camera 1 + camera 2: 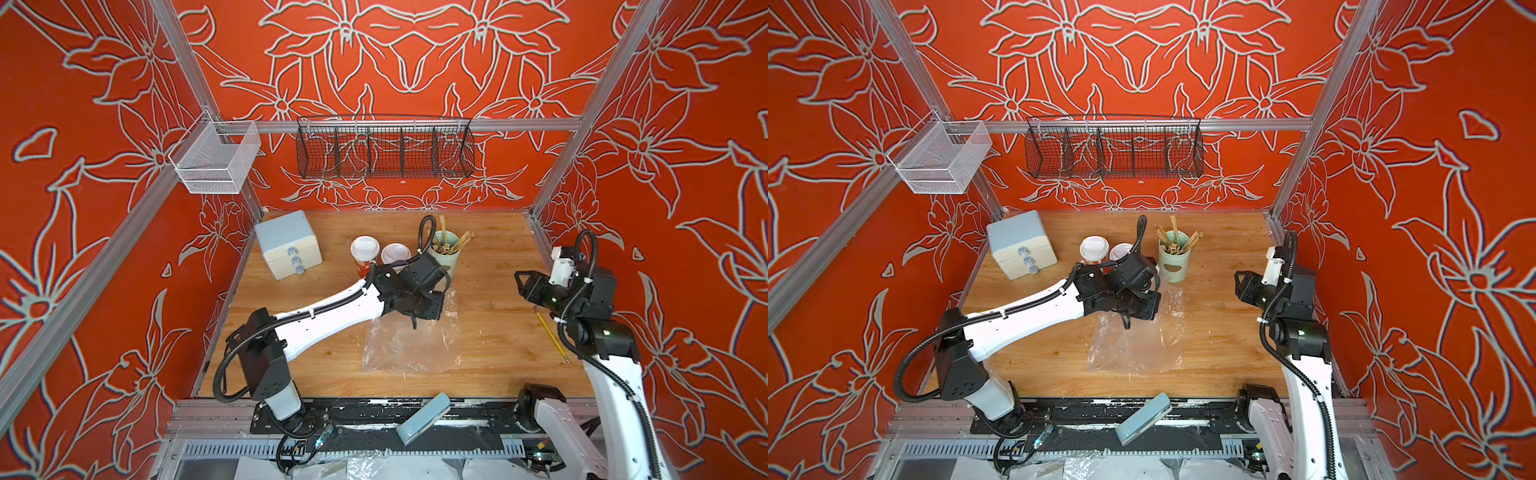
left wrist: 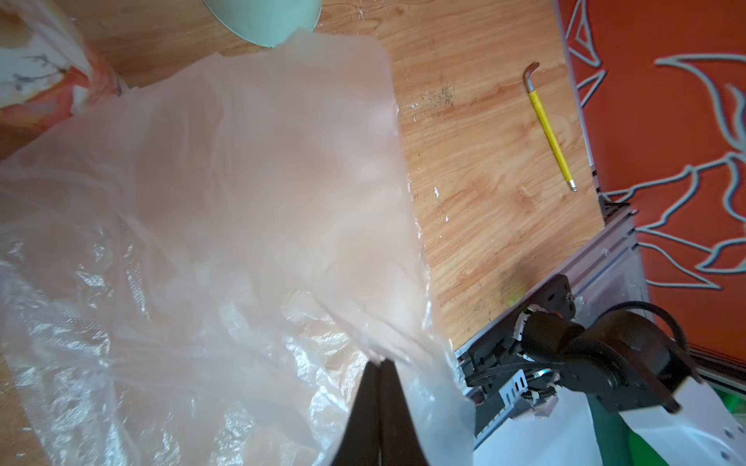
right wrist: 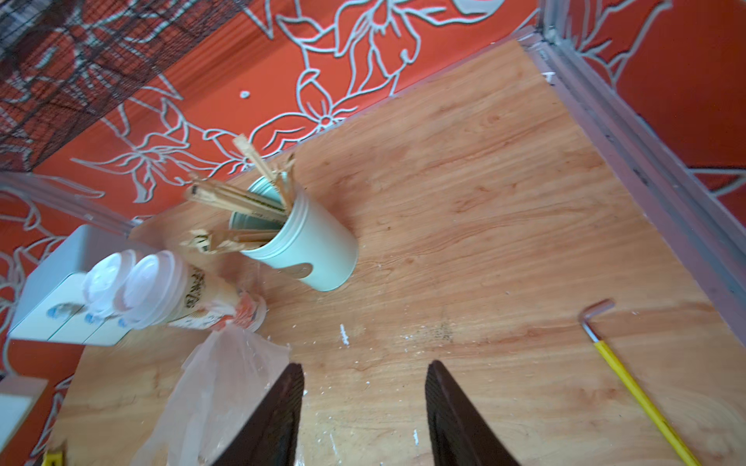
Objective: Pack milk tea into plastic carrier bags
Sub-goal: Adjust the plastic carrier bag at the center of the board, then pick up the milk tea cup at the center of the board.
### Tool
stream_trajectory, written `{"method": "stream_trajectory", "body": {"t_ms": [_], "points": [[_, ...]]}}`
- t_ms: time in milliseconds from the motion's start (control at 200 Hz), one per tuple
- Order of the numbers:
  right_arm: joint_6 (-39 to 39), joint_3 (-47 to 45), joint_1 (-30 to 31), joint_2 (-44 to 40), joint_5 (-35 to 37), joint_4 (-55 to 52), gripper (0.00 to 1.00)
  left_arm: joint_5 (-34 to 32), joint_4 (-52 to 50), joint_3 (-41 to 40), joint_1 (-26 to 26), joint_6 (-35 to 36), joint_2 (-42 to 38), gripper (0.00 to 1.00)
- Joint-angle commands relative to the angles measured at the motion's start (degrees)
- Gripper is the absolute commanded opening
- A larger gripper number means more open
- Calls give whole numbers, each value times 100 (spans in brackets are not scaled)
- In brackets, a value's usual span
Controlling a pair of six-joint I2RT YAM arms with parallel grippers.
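Two milk tea cups with white dome lids stand together at the back of the table, the red-printed one (image 1: 365, 254) left of the cream one (image 1: 395, 252); the right wrist view shows them side by side (image 3: 153, 288). The clear, crinkly plastic carrier bag (image 1: 409, 347) lies mid-table, in front of the cups. My left gripper (image 2: 381, 362) is shut on a lifted fold of the bag at its far end, just in front of the cups (image 1: 1125, 322). My right gripper (image 3: 365, 369) hangs open over bare wood at the right (image 1: 519, 283), holding nothing, right of the bag's edge (image 3: 218, 383).
A mint-green cylinder of wooden sticks (image 1: 446, 254) stands right of the cups. A pale blue drawer box (image 1: 286, 245) sits at the back left. A yellow-handled tool (image 1: 550, 334) lies near the right edge. A blue-grey slab (image 1: 424, 417) rests on the front rail. Wire baskets hang on the walls.
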Motion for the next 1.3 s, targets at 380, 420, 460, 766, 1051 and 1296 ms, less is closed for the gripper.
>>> {"method": "stream_trajectory", "body": {"t_ms": [380,420,460,766,1051,1296], "points": [[-370,1585,2444,1434,839,-698,59,806,1017,-1386,597,240,-1906,0],[-404,1734,2643,1591,918,-722,60,870,1064,-1475,644,236,-1997,0],[-443,1892,2823,1767,1018,-759,61,881,1055,-1532,682,236,-2078,0],[-853,3525,3938,3411,1486,-1250,75,934,885,-2006,889,195,-2715,0],[-1188,5353,4437,5040,1702,-2067,82,829,539,-2250,898,164,-3240,0],[-1432,6714,4687,6162,1813,-2807,92,804,382,-2458,907,255,-3525,0]]}}
